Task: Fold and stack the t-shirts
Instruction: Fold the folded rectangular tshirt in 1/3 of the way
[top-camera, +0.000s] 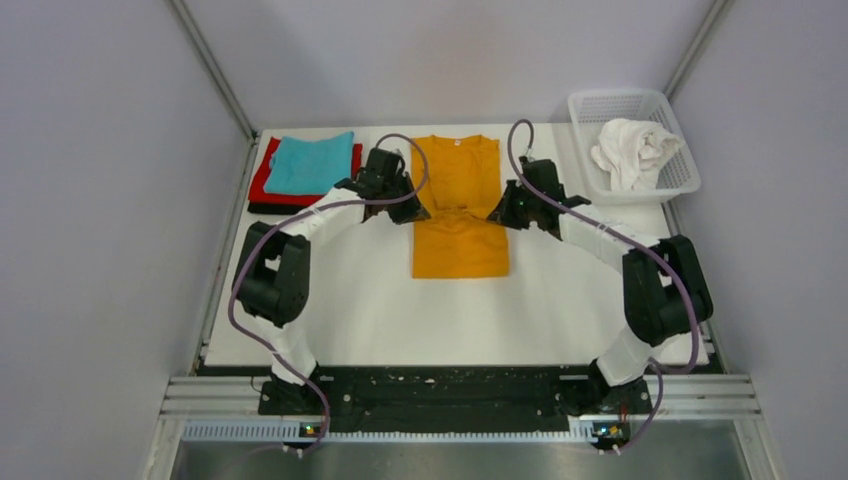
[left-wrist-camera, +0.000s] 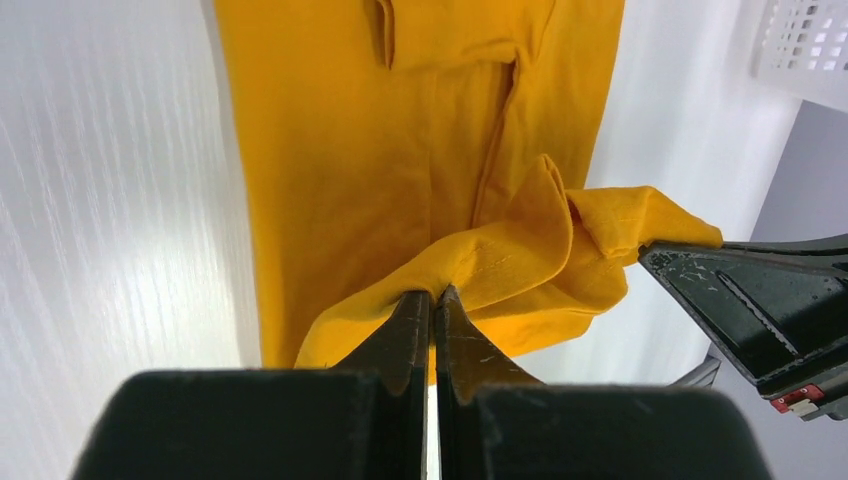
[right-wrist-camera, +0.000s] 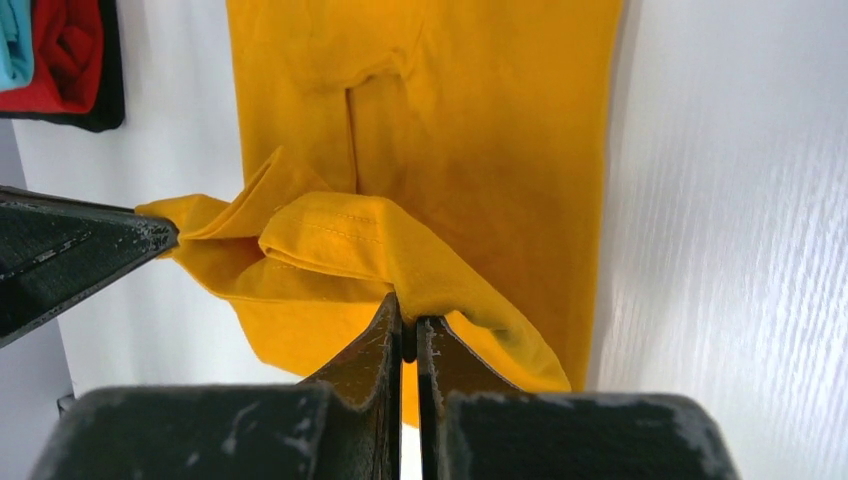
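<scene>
**Grip check: both grippers on the orange shirt**

Top view. The orange cotton short-sleeved t-shirt (top-camera: 460, 240) lies lengthwise near the middle of the white table (top-camera: 400, 300), collar toward the far edge. The left gripper (top-camera: 415, 212) sits at its left edge and the right gripper (top-camera: 500, 215) at its right edge, both about halfway down its length. At the far left, a folded teal t-shirt (top-camera: 310, 163) lies on top of a red t-shirt (top-camera: 262, 180), which lies on a black t-shirt (top-camera: 270, 208). At the far right, a white plastic mesh basket (top-camera: 632, 103) holds a crumpled white t-shirt (top-camera: 632, 150).

Left wrist view. The left jaws are pressed together on a pinch of orange cloth. A bunched ridge runs from there across to the right gripper's fingers (left-wrist-camera: 760, 295), which clamp its other end. The rest of the shirt lies flat beyond.

Right wrist view. The right jaws are likewise closed tight on a hemmed orange fold. The ridge runs left to the other gripper's finger. The stack is in the upper left corner.
</scene>
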